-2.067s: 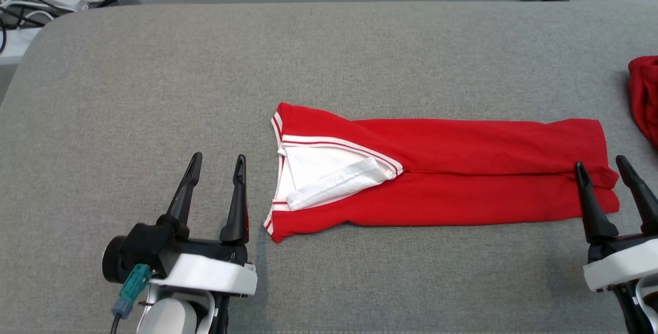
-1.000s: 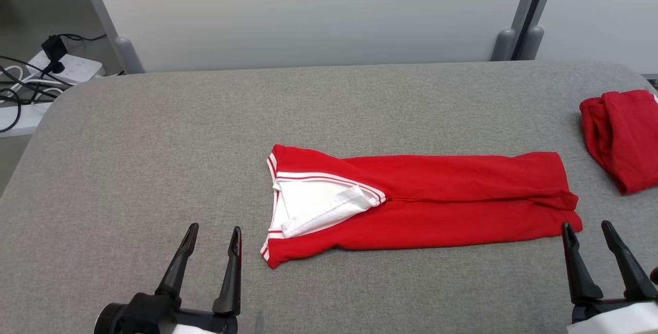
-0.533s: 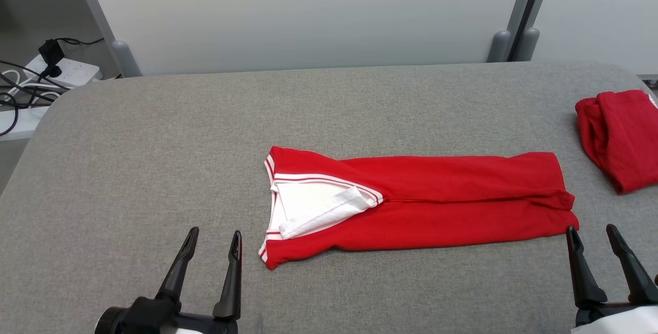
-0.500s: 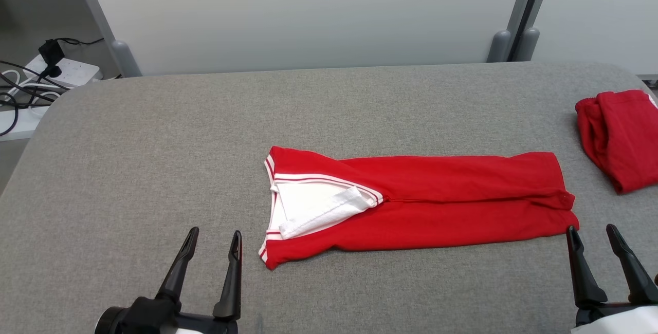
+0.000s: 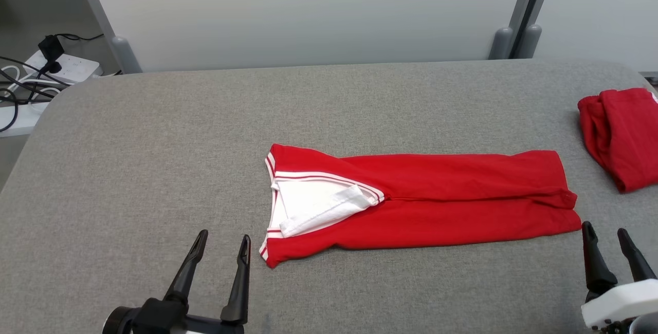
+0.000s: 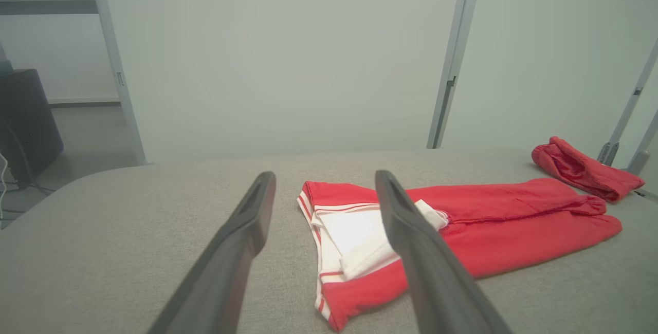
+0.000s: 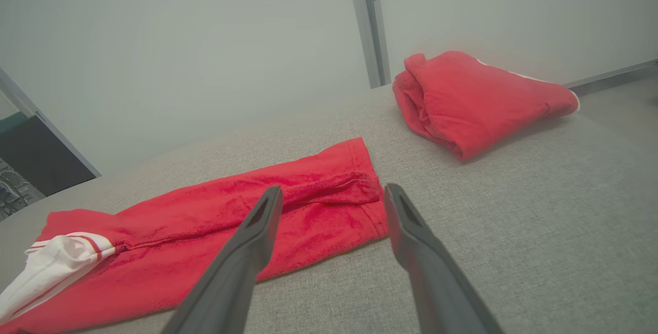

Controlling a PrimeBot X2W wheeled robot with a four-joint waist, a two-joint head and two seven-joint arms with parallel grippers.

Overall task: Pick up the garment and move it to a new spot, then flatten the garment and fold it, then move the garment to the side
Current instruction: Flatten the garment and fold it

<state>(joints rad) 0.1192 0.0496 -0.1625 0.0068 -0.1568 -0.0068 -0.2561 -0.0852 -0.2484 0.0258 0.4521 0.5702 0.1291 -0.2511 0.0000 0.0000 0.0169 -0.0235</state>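
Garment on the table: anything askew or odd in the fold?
Yes. On the red garment, a white flap sticks out loose at the left end, and the right-end hems do not line up: the near layer juts past the far one. Nothing spilled or damaged.

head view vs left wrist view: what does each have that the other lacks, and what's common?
Head view extras: the right hand, open, near the right end of the red garment, plus a white power strip with cables past the table's far-left corner.
Left wrist view extras: a dark cabinet at its left edge.
Common: the left hand, open, the garment, the red bundle, the grey table.
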